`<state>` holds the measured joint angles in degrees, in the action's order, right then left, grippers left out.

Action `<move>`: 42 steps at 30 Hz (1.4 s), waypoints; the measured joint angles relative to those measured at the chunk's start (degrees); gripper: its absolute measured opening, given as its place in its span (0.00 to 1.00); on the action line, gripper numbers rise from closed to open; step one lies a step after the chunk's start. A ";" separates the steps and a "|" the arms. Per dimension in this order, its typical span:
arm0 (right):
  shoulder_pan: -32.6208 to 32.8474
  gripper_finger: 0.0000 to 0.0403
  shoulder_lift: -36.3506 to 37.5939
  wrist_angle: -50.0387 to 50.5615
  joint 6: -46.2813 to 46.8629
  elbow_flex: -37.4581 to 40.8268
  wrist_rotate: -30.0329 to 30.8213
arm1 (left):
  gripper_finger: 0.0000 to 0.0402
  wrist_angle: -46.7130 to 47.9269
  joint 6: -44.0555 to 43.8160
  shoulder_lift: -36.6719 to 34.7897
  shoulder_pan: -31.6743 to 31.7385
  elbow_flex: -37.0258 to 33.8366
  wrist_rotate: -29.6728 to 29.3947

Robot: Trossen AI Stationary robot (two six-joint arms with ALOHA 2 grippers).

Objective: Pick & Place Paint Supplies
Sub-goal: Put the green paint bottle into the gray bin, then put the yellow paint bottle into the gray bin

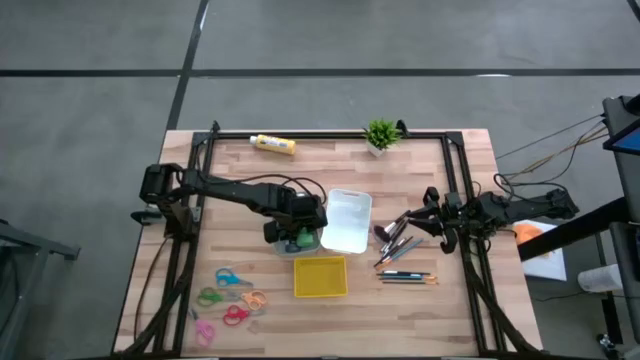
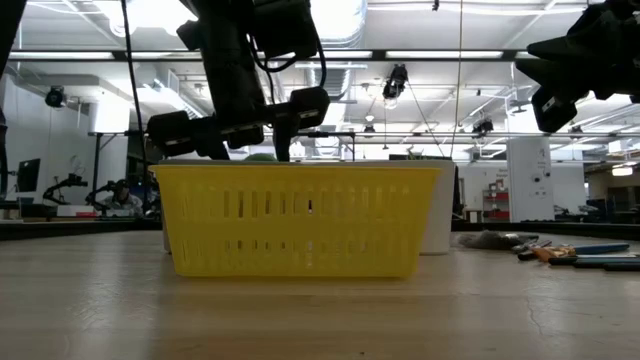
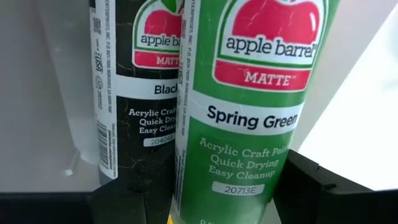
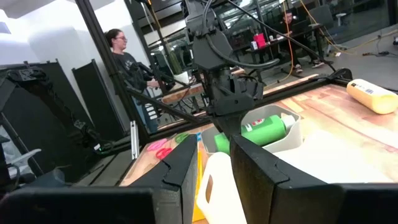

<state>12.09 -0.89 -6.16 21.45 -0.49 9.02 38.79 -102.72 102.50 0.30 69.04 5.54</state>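
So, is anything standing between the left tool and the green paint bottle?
Nothing visible does: the left tool is closed on the green bottle, one finger on each side. The black bottle sits tight against it on one side.

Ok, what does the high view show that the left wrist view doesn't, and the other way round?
Only the high view: the right gripper, plant, yellow bottle, scissors, yellow basket, brushes and pencils.
Only the left wrist view: the labels, reading Spring Green and Black, and the black bottle right beside the green one.
Both: the green bottle between the jaws of the left gripper.
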 joint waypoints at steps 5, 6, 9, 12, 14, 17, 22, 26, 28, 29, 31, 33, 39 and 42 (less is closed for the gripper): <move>0.00 0.23 -0.02 -0.02 0.00 0.00 0.01 | 0.54 0.35 0.05 0.09 0.02 -0.04 -0.80; -0.02 0.23 -0.02 -0.02 0.00 0.00 0.02 | 0.54 0.33 0.09 0.09 0.02 -0.04 -0.96; -0.01 0.23 -0.02 -0.02 0.00 -0.01 0.02 | 0.55 0.48 0.22 0.09 0.07 -0.04 -1.27; -0.01 0.23 -0.02 -0.02 0.00 -0.01 0.02 | 0.59 0.44 0.27 0.09 0.07 -0.04 -1.46; -0.01 0.23 -0.02 -0.02 0.00 0.00 0.02 | 0.64 0.44 0.31 0.09 0.07 -0.04 -1.64; 0.00 0.23 -0.02 -0.02 0.00 0.00 0.02 | 0.72 0.20 0.35 0.09 0.15 -0.06 -1.68; 0.00 0.23 -0.02 -0.02 0.00 -0.02 0.02 | 0.79 0.04 0.37 0.09 0.17 -0.07 -1.67; 0.00 0.23 -0.02 -0.02 0.00 0.00 0.02 | 0.80 0.04 0.37 0.09 0.17 -0.07 -1.66; 0.00 0.23 -0.02 -0.02 0.00 -0.01 0.02 | 0.80 0.04 0.24 0.01 0.21 -0.04 -1.64; 0.00 0.23 -0.02 -0.02 0.00 0.00 0.02 | 0.80 0.04 0.24 -0.13 0.32 0.03 -1.64; -0.01 0.23 -0.02 -0.02 0.00 -0.01 0.02 | 0.80 -0.04 0.24 -0.98 0.90 0.37 -1.67; 0.00 0.23 -0.02 -0.02 0.00 0.00 0.02 | 0.80 -0.59 0.53 -2.31 1.70 0.98 -2.48; -0.02 0.23 0.00 -0.03 0.00 -0.01 0.03 | 0.80 2.39 0.84 -6.89 4.69 1.09 -6.96; -0.02 0.23 0.00 -0.02 0.00 0.00 0.00 | 0.80 5.04 0.86 -9.10 6.53 1.08 -8.59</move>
<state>12.08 -0.89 -6.17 21.45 -0.49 9.02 43.83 -101.86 93.40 6.82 70.11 -3.05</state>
